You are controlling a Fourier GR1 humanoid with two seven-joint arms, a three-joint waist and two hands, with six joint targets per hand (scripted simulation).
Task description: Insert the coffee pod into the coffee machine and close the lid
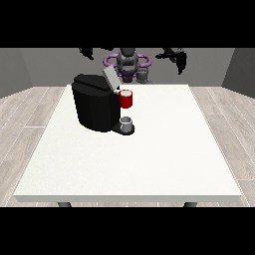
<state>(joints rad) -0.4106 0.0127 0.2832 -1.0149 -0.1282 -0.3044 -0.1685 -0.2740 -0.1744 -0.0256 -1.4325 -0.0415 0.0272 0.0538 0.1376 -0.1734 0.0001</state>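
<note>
The black coffee machine point(94, 107) stands on the left half of the white table point(164, 149). Its grey lid point(109, 77) is tilted up and open above the red pod holder point(126, 99). A small grey cup point(127, 123) sits on the machine's base under the holder. A grey part of the robot's body shows behind the table's far edge, right of the lid. Both hands are raised above the far edge and hold nothing. The hand at the view's left point(87, 52) is above and behind the machine, and the hand at the view's right point(175, 56) hangs with relaxed fingers to the right of the robot's body.
The robot's torso point(127, 62) stands behind the table's far edge. Wooden floor surrounds the table, with grey walls behind. The table's right half and front carry nothing that shows.
</note>
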